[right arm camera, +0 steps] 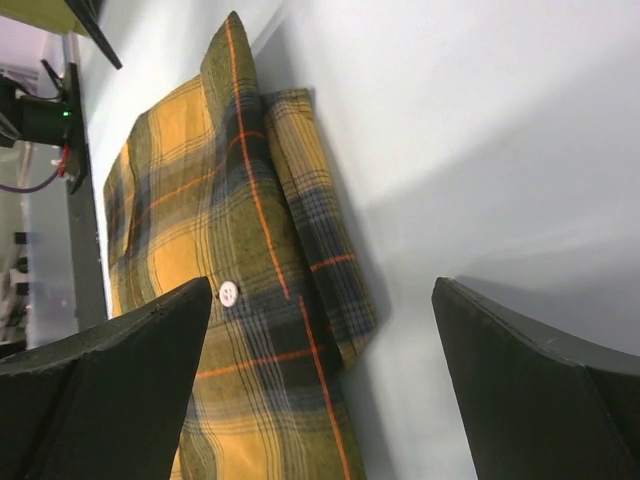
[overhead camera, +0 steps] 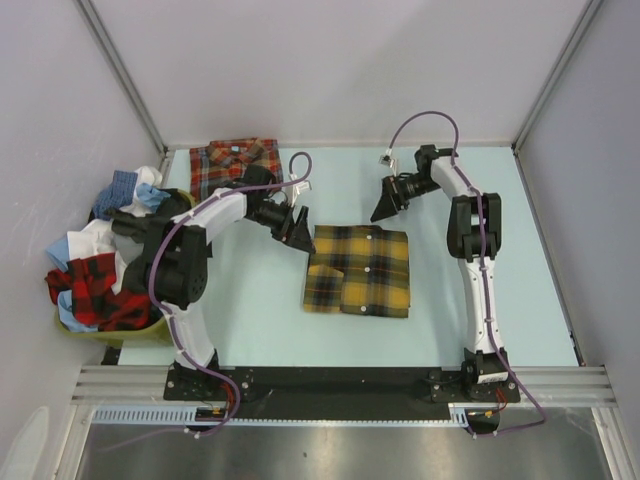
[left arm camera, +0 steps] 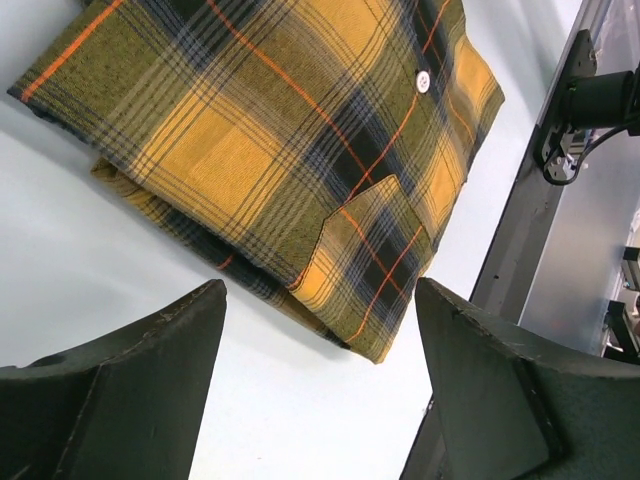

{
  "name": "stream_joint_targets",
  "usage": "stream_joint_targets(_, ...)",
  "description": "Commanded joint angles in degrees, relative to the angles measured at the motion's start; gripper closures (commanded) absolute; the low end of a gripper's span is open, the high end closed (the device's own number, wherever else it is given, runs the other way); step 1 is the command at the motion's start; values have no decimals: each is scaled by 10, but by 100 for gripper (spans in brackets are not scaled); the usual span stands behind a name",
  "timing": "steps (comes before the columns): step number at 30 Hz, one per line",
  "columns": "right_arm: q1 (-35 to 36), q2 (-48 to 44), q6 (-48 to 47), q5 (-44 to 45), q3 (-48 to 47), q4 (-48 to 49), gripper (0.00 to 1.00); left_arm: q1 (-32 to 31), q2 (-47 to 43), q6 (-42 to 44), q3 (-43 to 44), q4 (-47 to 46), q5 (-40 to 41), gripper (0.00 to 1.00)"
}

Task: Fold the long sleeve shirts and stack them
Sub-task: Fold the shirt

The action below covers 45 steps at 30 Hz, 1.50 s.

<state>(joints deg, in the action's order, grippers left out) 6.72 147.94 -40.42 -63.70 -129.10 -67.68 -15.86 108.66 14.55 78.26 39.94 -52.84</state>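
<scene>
Seemingly folded, the yellow shirt (overhead camera: 358, 270) lay flat; left gripper (overhead camera: 293, 228) and right gripper (overhead camera: 388, 203) hovered above, jaws spread, empty. Next, probably: lifting it onto the red shirt (overhead camera: 225, 165).

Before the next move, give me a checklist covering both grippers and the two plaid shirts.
1. Left gripper empty, jaws apart: ok.
2. Right gripper empty, jaws apart: ok.
3. Yellow-and-black shirt folded to a flat rectangle on the table: ok.
4. Yellow-and-black shirt stacked on the red-orange shirt: not ok; they lie apart, the red-orange one at the far left corner.
5. Red-orange shirt's fold tidy: cannot tell; the left arm covers part.
</scene>
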Motion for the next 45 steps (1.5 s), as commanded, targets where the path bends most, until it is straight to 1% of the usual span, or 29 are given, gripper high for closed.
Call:
stream_joint_targets(1, 16, 30, 3, -32, -29, -37, 4, -1, -29, 7, 0, -2, 4, 17)
stream_joint_targets(3, 21, 38, -3, -34, -26, -71, 6, -1, -28, 5, 1, -3, 7, 18)
stream_joint_targets(8, 31, 68, -54, -19, -22, -158, 11, -1, -32, 7, 8, 3, 12, 17)
stream_joint_targets(11, 38, 71, -93, -5, -8, -191, 14, -1, -35, 7, 5, 5, 14, 17)
stream_joint_targets(14, 46, 57, -111, 2, 31, -191, 22, -1, -38, 7, 0, 4, 16, 17)
stream_joint_targets(15, 49, 54, -115, 2, 36, -191, 28, -1, -38, 8, -1, 5, 16, 17)
stream_joint_targets(17, 51, 51, -114, -4, 37, -190, 35, -1, -43, 8, -5, 4, 19, 16)
stream_joint_targets(18, 51, 47, -113, -8, 34, -191, 44, -1, -44, 9, -6, 5, 20, 16)
stream_joint_targets(20, 51, 43, -112, -17, 31, -191, 54, -1, -43, 11, -7, 8, 21, 16)
stream_joint_targets(21, 51, 35, -112, -18, 27, -191, 64, 0, -44, 13, -8, 10, 22, 16)
stream_joint_targets(23, 46, 24, -104, -32, 29, -190, 74, 1, -47, 13, -9, 11, 22, 16)
stream_joint_targets(24, 44, 17, -94, -39, 33, -192, 86, 2, -49, 13, -11, 12, 21, 16)
stream_joint_targets(26, 36, -11, -84, -54, 32, -192, 100, 6, -51, 14, -13, 11, 20, 16)
stream_joint_targets(29, 19, -54, -38, -66, -2, -181, 100, 14, -57, 11, -15, 12, 14, 16)
stream_joint_targets(30, 13, -65, -19, -64, -12, -170, 100, 18, -59, 9, -18, 11, 15, 16)
stream_joint_targets(31, 8, -92, 26, -61, -33, -157, 100, 24, -63, 8, -19, 11, 13, 16)
stream_joint_targets(32, -3, -108, 44, -54, -40, -123, 100, 27, -64, 9, -21, 11, 11, 16)
stream_joint_targets(34, -11, -143, 69, -24, -41, -85, 100, 36, -68, 12, -22, 9, 9, 16)
stream_joint_targets(35, -14, -177, 84, -9, -41, -47, 100, 40, -71, 14, -23, 10, 9, 16)
stream_joint_targets(37, -18, -210, 91, 32, -39, -15, 100, 49, -75, 15, -24, 10, 7, 16)
stream_joint_targets(38, -17, -238, 102, 51, -40, 20, 100, 51, -78, 16, -23, 10, 6, 16)
stream_joint_targets(40, -16, -265, 111, 102, -33, 63, 100, 62, -82, 15, -24, 8, 6, 16)
stream_joint_targets(41, -14, -280, 110, 120, -19, 100, 100, 65, -85, 15, -26, 7, 5, 16)
stream_joint_targets(42, -1, -311, 100, 163, -1, 119, 100, 69, -91, 15, -28, 6, 5, 16)
stream_joint_targets(44, 19, -354, 85, 207, 51, 188, 100, 79, -99, 11, -35, 1, 12, 16)
stream_joint_targets(45, 30, -405, 60, 264, 142, 217, 100, 83, -107, 8, -40, -4, 16, 16)
